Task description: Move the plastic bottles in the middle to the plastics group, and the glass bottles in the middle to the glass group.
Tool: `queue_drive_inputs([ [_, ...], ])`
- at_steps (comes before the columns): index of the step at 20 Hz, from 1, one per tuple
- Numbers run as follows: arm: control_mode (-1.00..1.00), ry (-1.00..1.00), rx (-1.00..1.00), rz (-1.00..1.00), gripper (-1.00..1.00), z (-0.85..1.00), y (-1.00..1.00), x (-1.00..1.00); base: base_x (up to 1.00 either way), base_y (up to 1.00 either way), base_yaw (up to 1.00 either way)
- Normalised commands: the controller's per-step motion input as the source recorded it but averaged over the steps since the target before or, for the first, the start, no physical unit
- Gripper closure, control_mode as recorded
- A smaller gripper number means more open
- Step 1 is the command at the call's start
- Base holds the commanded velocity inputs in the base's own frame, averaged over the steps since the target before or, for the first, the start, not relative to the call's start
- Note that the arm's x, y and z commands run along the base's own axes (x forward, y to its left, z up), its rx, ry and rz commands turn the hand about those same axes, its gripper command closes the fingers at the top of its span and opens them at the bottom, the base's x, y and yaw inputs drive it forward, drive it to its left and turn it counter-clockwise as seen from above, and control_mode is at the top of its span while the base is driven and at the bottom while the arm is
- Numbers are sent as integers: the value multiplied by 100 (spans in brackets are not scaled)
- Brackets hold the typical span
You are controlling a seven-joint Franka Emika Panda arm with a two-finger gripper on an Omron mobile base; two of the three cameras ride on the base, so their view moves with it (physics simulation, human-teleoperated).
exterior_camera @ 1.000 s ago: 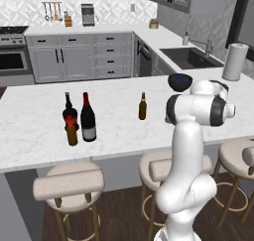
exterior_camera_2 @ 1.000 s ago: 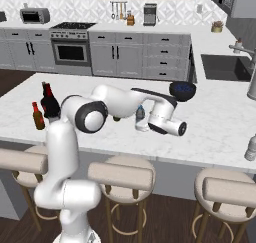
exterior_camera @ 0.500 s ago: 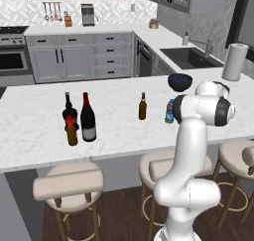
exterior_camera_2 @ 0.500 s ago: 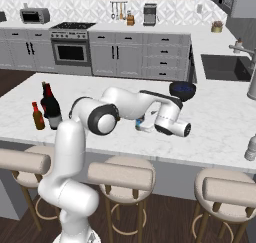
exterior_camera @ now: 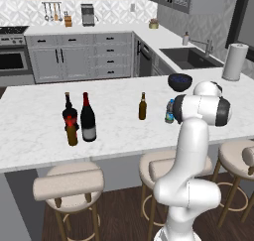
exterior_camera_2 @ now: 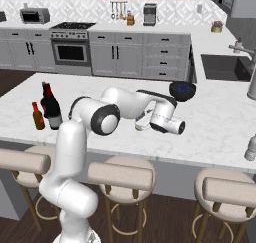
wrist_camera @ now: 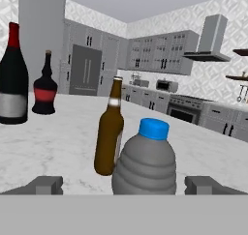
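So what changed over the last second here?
The arm folded in toward the plastic bottle, bringing the open claw low at its sides, fingers apart, nothing held yet. The beer bottle, wine bottle and red-labelled bottle stayed put on the counter.

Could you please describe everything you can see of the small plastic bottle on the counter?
The plastic bottle is small, ribbed and greyish see-through, with a blue cap in the hand view. It stands upright on the white marble counter, just right of the slim brown beer bottle. It sits right of centre between the gripper's open jaws, which flank it without visibly touching. A teal label shows from the left base view.
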Motion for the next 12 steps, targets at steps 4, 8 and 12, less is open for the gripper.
queue_drive_inputs([
  [4,-100,5,0,-2,-100,-7,-1,27,0,0,0],
  [8,-100,6,0,-2,-100,-6,0,18,0,0,0],
  [12,-100,3,0,-2,-100,-5,0,5,0,0,0],
])
